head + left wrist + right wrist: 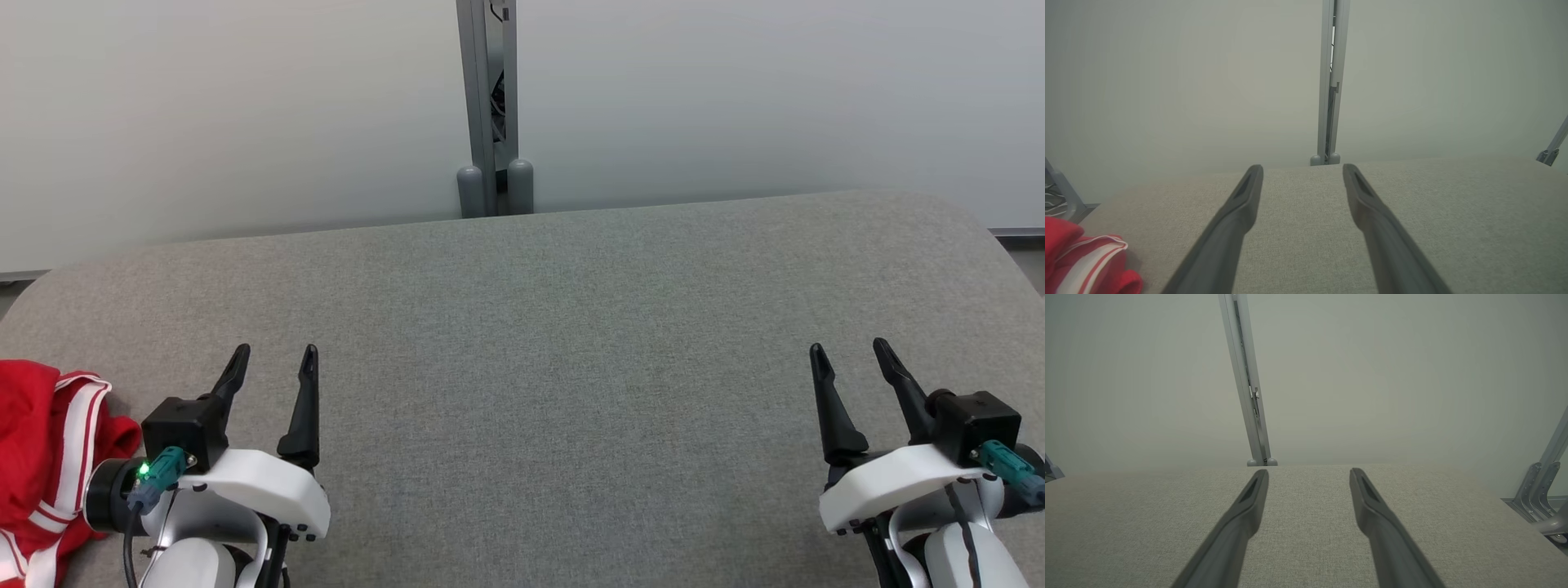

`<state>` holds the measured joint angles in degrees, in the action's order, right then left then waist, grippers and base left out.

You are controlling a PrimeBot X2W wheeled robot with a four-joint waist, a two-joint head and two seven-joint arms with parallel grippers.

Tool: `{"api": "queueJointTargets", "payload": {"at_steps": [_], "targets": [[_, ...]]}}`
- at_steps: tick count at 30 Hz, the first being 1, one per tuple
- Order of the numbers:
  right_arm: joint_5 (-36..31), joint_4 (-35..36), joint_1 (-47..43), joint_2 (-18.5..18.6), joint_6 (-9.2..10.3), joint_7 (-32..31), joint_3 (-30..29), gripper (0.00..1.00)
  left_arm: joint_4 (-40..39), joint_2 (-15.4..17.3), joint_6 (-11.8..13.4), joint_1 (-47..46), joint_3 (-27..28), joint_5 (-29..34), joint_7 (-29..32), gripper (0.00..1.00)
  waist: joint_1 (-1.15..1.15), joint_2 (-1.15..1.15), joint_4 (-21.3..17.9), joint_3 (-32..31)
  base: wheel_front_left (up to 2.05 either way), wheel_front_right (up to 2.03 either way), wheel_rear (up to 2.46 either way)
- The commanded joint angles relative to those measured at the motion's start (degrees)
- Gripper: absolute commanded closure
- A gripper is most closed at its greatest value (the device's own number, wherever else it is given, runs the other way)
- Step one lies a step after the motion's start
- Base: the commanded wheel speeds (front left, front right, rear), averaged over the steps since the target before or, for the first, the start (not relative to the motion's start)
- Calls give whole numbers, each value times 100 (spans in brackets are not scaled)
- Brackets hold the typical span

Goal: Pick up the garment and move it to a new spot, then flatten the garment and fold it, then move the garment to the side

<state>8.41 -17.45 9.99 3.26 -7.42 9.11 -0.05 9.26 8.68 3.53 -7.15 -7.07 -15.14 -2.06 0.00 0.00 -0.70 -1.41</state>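
Grey woven-fabric table (522,343) with rounded far corners, spanning the head view. Plain pale wall (245,106) behind. Grey metal post (487,98) at 12 o'clock, two capped feet at the table's far edge. More grey brackets (1539,486) at 3–4 o'clock in the right wrist view. Left gripper (276,351) at 7 o'clock, right gripper (847,347) at 5 o'clock, well apart, both pointing toward 12. Fingers (1241,212) on both spread wide, released, grasping nothing, over bare fabric. Red garment (41,441) with white stripes bunched at 8 o'clock by the table's left edge, just beside the left wrist, apart from the fingertips; also at 8 o'clock in the left wrist view.
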Motion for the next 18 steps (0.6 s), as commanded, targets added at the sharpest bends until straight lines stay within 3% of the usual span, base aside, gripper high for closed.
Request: {"api": "queueJointTargets", "payload": {"at_steps": [1, 18], "targets": [[-116, 14, -34, 8, -12, 71, -19, 0, -63, 44, 33, 80, 23, 118, -18, 0, 0, 0, -1, -4, 0, 0, 0], [-409, -64, -92, -15, -11, 210, 43, 0, -186, 80, 142, 232, -5, 442, 84, 0, 0, 0, -38, -56, 0, 0, 0]]}}
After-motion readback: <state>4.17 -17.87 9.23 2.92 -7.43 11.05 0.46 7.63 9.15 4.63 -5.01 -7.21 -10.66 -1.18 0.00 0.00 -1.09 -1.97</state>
